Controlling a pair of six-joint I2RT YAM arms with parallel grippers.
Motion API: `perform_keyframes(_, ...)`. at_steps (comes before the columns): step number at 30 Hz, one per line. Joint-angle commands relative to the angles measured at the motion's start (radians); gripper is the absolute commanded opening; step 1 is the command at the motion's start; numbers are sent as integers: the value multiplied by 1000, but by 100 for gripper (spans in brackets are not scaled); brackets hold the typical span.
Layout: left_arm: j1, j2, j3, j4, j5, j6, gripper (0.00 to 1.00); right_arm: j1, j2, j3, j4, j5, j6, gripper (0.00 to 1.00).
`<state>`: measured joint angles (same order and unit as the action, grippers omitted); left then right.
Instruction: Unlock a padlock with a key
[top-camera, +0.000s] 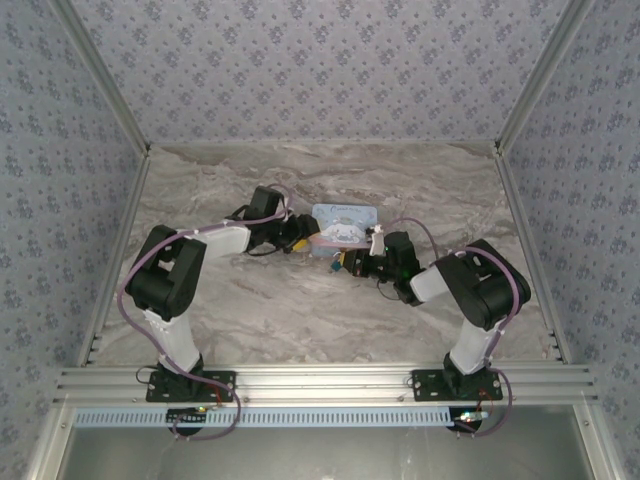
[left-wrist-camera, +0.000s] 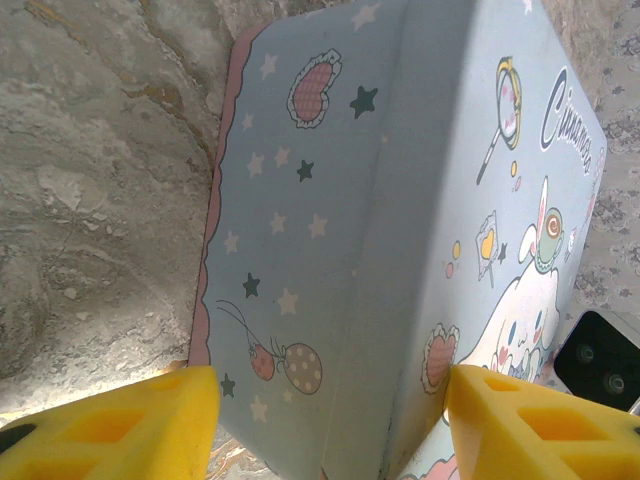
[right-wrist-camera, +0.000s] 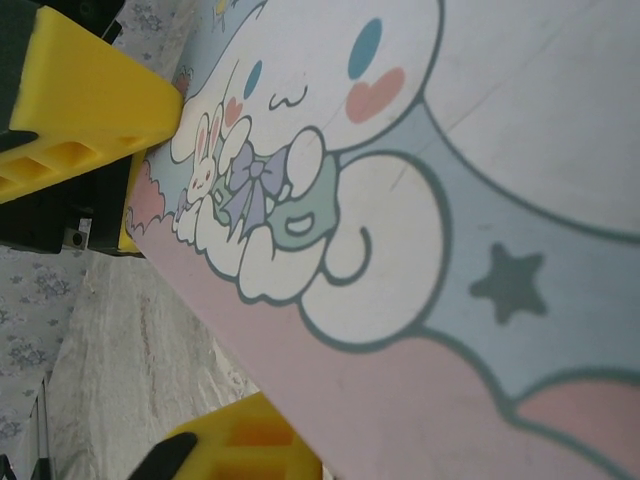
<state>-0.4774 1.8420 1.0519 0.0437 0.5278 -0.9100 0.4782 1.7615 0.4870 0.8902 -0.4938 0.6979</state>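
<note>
A pale-blue cartoon-printed tin box (top-camera: 345, 222) stands mid-table between the two arms. My left gripper (top-camera: 300, 240) is shut on it. In the left wrist view its yellow fingers (left-wrist-camera: 130, 425) press the box's (left-wrist-camera: 400, 200) side and printed face near a corner. My right gripper (top-camera: 352, 262) is shut low against the box's front edge. In the right wrist view one yellow finger (right-wrist-camera: 245, 440) pokes out from under the pink rim of the box (right-wrist-camera: 450, 200). The padlock and the key are hard to make out.
The marble-patterned tabletop (top-camera: 300, 310) is bounded by patterned walls and aluminium rails (top-camera: 320, 385) at the near edge. The left gripper's yellow finger (right-wrist-camera: 90, 110) shows at the upper left of the right wrist view. A black part of the right arm (left-wrist-camera: 600, 365) sits beside the box.
</note>
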Motion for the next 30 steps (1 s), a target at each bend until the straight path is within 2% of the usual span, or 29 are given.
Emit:
perform_keyframes(1, -4, 13, -36, -108, -40, 2, 60, 3, 19, 23, -5, -16, 12, 6)
perform_keyframes(5, -3, 11, -40, -110, -43, 3, 60, 0, 18, 19, -1, -12, 14, 3)
perform_keyframes(30, 0, -3, -80, -115, -58, 2, 60, -66, -60, -88, 63, 42, 74, 0)
